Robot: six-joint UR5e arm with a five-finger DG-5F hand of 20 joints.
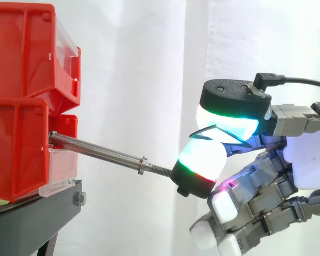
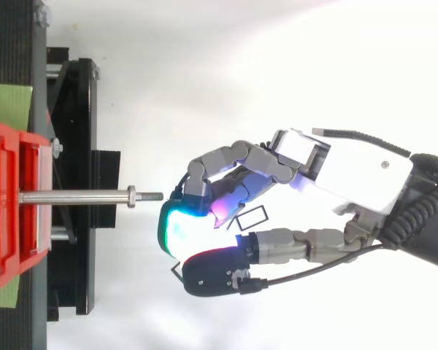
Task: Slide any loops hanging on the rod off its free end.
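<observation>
Rod: bare metal, fixed in the lower of two stacked red bins on a black stand, sloping slightly down toward its free end, with a nut just before the threaded tip. Loop: thin, dark and roughly rectangular. I see it off the rod, pinched between two glowing pads of the hand. Hand: closed on the loop, with its other fingers curled below in the side view. It sits just past the rod's tip, and I cannot tell whether the lower pad touches the thread. Backdrop: white curtain.
</observation>
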